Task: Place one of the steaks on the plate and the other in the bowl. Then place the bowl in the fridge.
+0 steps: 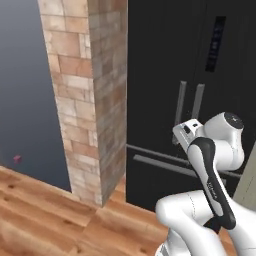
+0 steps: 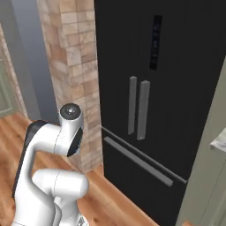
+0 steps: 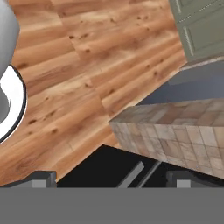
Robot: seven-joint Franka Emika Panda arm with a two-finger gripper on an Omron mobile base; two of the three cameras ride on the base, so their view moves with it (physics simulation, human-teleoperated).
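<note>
Nearest me the tool (image 3: 109, 179) stood spread wide, holding nothing and touching nothing, aimed down past the wooden floor (image 3: 78, 65). Beyond it, right of the brick pillar (image 1: 87, 95), the fridge (image 1: 165, 75) was shut; its door looked heavy and stiff, best pulled by the upright handles (image 2: 137, 108).

No legible text, brand or number is to be made out. Faint bluish marks are seen on the small dark display panel (image 1: 216, 43) high on the door of the fridge (image 2: 176, 66), but they are too blurred to be read.
</note>
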